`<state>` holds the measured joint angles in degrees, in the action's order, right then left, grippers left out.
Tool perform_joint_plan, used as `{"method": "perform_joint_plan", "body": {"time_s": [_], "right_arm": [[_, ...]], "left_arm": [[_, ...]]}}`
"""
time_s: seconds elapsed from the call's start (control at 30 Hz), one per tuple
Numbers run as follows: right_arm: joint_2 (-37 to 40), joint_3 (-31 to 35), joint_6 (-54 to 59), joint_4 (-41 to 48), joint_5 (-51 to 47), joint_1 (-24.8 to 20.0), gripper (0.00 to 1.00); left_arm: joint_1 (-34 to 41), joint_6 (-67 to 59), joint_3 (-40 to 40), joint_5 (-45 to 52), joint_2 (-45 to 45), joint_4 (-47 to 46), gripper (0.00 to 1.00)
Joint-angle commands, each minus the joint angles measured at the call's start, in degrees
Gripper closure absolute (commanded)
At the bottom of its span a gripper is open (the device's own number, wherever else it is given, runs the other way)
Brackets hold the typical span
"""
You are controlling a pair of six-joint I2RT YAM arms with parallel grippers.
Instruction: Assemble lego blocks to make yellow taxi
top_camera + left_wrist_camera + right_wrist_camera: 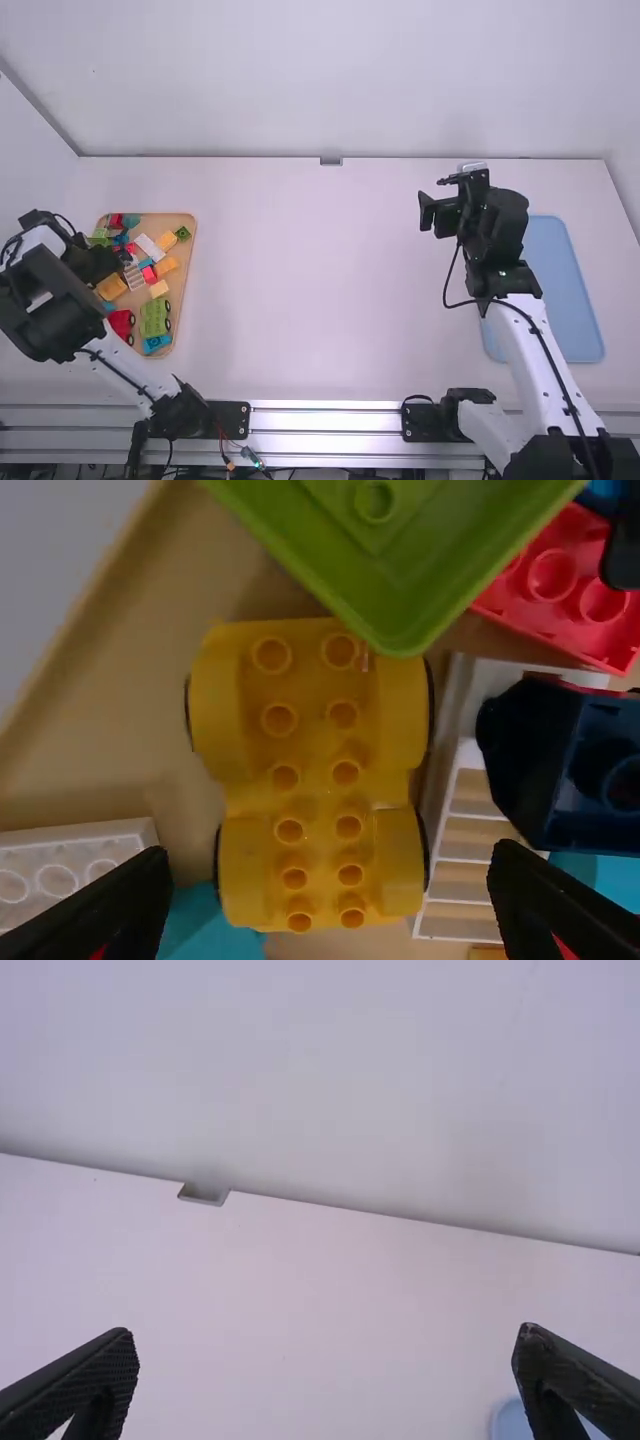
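High view: left gripper [108, 264] over wooden tray [188, 250] of lego blocks [167, 265]; right gripper [433, 198] raised above table [320, 300], near blue tray [562, 290]. Left wrist view: fingers spread, yellow wheeled base [315, 780] on wooden tray, studs up, green piece [420, 575] overlapping one end in view, white grille piece [470, 810] alongside. Right wrist view: fingers wide apart, blue tray corner at edge.
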<state>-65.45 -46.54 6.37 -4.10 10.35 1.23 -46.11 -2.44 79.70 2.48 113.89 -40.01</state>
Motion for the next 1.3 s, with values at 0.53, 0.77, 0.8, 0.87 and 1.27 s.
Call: {"method": "perform_joint_plan", "body": {"time_s": [0.53, 0.77, 0.8, 0.87, 1.27], "right_arm": [[-0.24, -2.45, -0.13, -0.44, 0.35, 0.33, 0.01], [-0.24, -2.45, -0.11, -0.37, 0.35, 0.33, 0.01], [-0.24, -2.45, -0.13, -0.39, 0.35, 0.33, 0.01], [-0.24, -2.45, -0.13, -0.39, 0.35, 0.33, 0.01], [-0.24, -2.45, -0.15, -0.42, 0.37, 0.33, 0.01]], "left_arm": [[0.37, 1.11, -3.3, -3.41, 0.46, 2.34, 0.22], [0.17, 0.07, -6.08, -3.39, 0.46, 5.99, 0.22], [-0.09, 0.09, -6.36, -3.34, 0.46, 6.36, 0.22], [-0.31, 0.07, -6.71, -3.37, 0.46, 6.93, 0.23], [-0.2, 0.02, -4.31, -2.95, 0.44, 5.31, 0.18]]}}
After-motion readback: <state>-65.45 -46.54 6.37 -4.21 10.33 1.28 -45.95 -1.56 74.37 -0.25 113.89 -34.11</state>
